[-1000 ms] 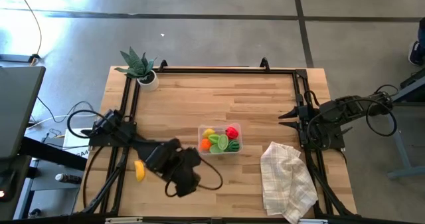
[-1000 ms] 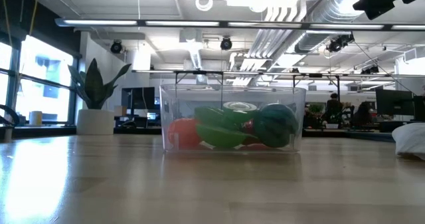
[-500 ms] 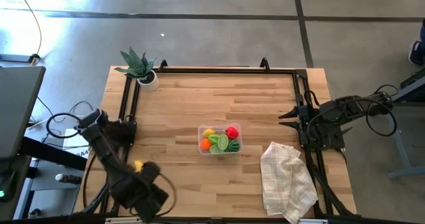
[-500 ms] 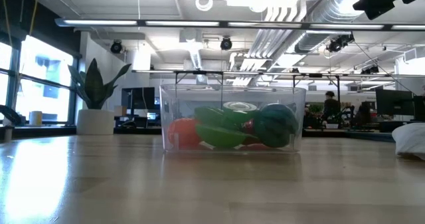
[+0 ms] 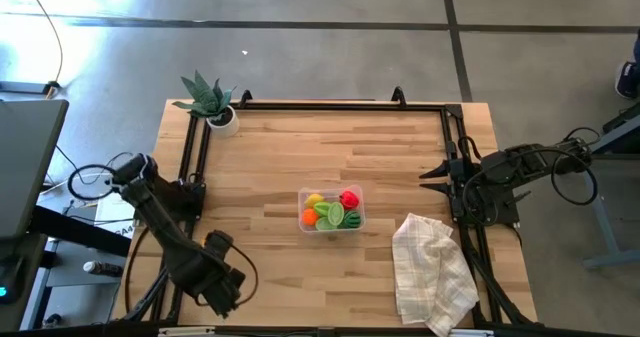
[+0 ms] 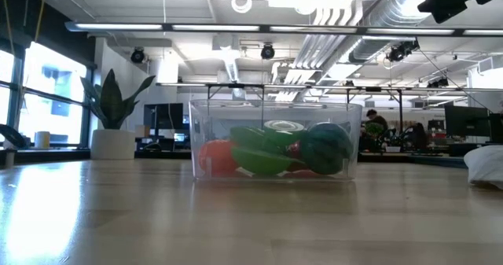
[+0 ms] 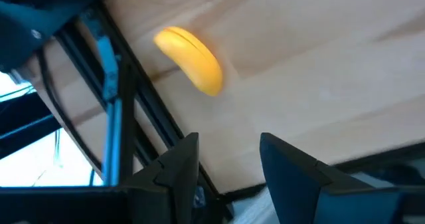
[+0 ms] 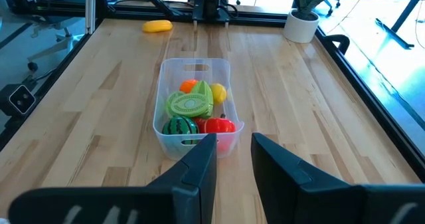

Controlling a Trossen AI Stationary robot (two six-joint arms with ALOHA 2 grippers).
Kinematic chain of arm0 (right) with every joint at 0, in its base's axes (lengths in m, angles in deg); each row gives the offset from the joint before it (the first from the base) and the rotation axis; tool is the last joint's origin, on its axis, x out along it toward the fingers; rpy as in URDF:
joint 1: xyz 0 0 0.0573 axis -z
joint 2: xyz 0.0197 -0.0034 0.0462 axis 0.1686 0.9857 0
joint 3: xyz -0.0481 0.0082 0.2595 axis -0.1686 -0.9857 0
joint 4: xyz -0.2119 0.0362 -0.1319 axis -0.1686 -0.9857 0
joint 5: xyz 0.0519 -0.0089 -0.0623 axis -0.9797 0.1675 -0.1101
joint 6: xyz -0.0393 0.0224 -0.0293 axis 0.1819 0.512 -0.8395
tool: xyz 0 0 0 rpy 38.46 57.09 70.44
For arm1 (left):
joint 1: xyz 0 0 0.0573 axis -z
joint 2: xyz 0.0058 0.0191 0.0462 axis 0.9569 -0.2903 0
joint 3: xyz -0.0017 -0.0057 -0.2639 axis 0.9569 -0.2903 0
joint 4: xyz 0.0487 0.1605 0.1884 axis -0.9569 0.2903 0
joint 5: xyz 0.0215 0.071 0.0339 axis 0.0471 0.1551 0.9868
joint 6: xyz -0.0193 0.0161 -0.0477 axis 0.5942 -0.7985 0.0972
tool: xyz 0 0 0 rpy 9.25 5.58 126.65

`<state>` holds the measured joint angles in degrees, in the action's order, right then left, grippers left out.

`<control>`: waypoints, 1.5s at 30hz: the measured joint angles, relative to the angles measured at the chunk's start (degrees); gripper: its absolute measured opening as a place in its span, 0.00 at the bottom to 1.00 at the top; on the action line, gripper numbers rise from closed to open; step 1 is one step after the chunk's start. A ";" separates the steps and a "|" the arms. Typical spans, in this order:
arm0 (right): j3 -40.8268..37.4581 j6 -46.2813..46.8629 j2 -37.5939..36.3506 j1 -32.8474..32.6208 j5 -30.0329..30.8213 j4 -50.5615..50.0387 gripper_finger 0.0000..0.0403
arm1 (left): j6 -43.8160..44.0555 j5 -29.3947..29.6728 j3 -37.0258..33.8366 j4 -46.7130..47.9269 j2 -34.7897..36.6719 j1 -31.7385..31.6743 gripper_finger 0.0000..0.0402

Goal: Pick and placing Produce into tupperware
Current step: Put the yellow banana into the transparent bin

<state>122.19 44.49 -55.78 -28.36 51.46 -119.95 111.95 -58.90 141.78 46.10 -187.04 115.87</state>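
Wooden table point(image 5: 300, 147): tupperware point(image 5: 331, 209), banana point(image 7: 191, 59), cloth point(image 5: 433, 269), plant point(image 5: 210, 99)

My build: two dark, near-black jointed arms. Left arm point(image 5: 165, 227): chunky matte segments with rounded joint housings, black cable looping from its base. Right arm point(image 5: 500, 177): same dark finish, thin black cables arcing over its links. Left gripper point(image 7: 229, 164): two flat, angular dark fingers point(image 7: 176, 171). Right gripper point(image 8: 232, 164): two matching dark fingers point(image 8: 199, 167), broad, with tapered tips.
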 joint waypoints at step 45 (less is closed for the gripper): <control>0.00 0.00 -0.01 0.02 0.00 0.00 0.21 | 2.68 -8.88 -33.14 -19.75 21.99 -5.73 0.37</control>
<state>122.19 44.49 -55.79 -28.34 51.46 -119.95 114.63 -67.77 108.64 26.35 -165.05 110.14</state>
